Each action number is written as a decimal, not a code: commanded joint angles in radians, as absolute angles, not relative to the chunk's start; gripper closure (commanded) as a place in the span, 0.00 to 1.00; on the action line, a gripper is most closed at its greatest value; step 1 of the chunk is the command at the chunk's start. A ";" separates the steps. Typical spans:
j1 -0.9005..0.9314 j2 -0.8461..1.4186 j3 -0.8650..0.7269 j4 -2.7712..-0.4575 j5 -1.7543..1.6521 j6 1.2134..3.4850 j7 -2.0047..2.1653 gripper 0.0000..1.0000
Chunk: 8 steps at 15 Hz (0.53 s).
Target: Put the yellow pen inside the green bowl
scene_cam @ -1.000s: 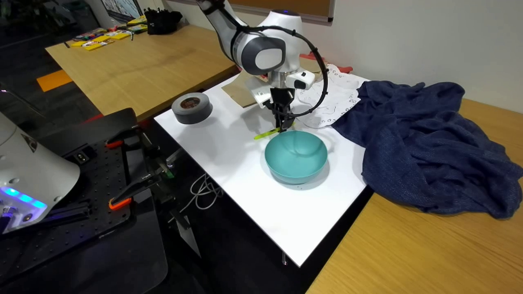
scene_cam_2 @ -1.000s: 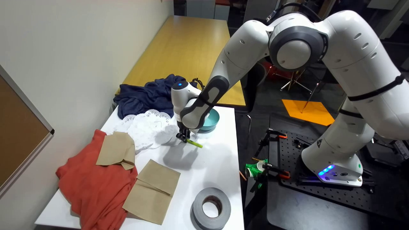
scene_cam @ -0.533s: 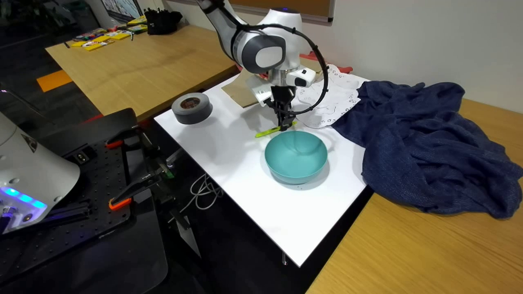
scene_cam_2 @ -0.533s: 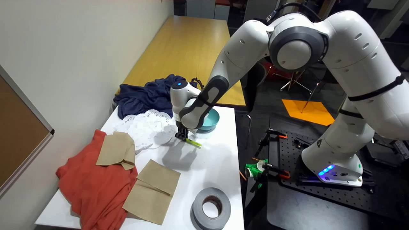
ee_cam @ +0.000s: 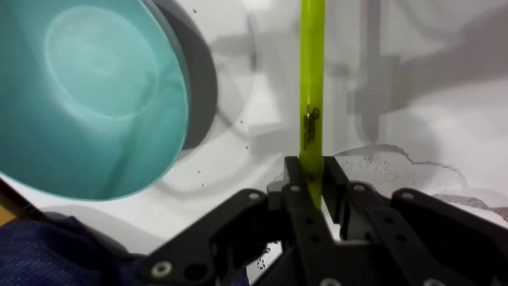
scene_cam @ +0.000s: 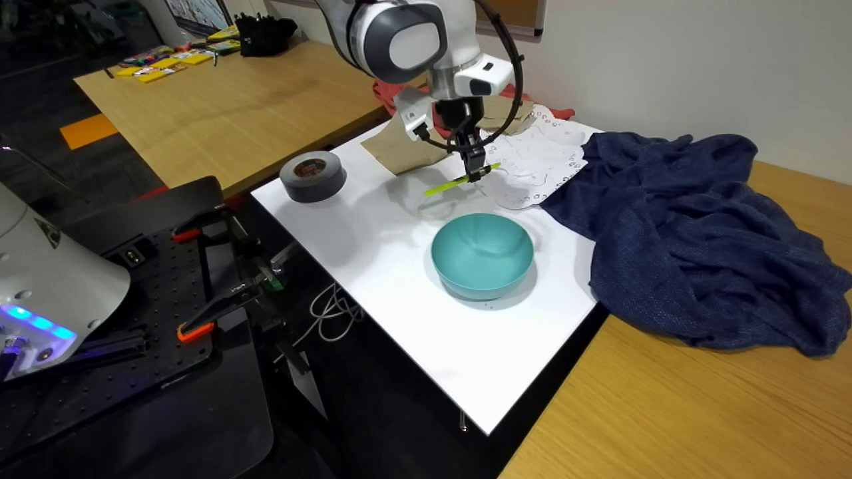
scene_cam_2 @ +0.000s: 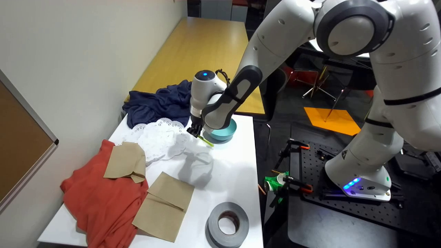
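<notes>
Wrist view shows the gripper (ee_cam: 312, 169) with its jaws clenched on the pen (ee_cam: 312, 83), holding it above the table (ee_cam: 174, 214), right of the bowl (ee_cam: 93, 103).

Floor (scene_cam: 379, 419) dark, white tabletop (scene_cam: 492, 352) bright; soft shadows (ee_cam: 374, 95) across tabletop, inside green bowl (ee_cam: 93, 99).

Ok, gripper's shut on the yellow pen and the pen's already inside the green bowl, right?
Not inside: the wrist view shows the yellow pen outside the green bowl, off to one side. The gripper is shut on the pen.
</notes>
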State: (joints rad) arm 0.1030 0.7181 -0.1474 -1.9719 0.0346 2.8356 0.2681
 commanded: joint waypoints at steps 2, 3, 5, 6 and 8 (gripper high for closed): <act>0.147 0.565 -0.248 -2.145 0.034 2.927 0.354 0.96; 0.152 0.551 -0.269 -2.160 0.033 2.947 0.370 0.96; 0.169 0.538 -0.320 -2.179 0.034 2.981 0.405 0.96; 0.176 0.539 -0.345 -2.182 0.035 3.001 0.421 0.96; 0.193 0.554 -0.393 -2.174 0.043 3.025 0.451 0.96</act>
State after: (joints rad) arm 0.1518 0.5727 -0.3273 -2.1389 0.0348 2.9763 0.3918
